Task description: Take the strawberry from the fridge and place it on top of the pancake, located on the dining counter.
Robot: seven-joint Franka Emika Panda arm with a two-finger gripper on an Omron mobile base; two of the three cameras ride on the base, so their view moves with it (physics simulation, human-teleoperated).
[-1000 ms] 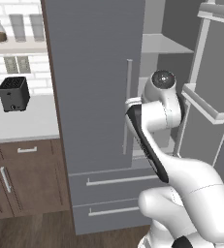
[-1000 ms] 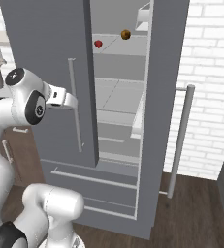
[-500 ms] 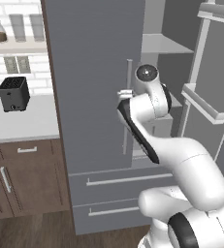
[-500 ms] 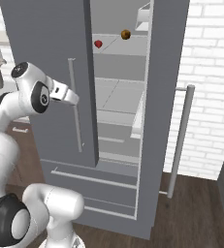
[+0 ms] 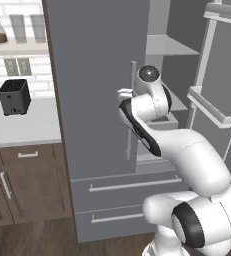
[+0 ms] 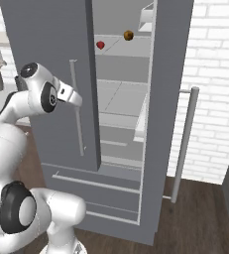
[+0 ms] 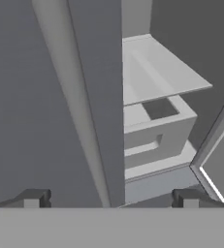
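The tall matte grey two-door fridge is one even grey outside, with a slim silver vertical handle and paler grey-white shelves inside. Up and beyond the dark-tipped two-finger gripper, a tiny bright red strawberry sits near a round orange-brown fruit on the pale top shelf. Off to the gripper's left side stand a boxy black toaster on a white worktop, brown wooden cabinets with silver pulls, and a white brick-patterned wall. The floor is dark brown wood-grain planking.
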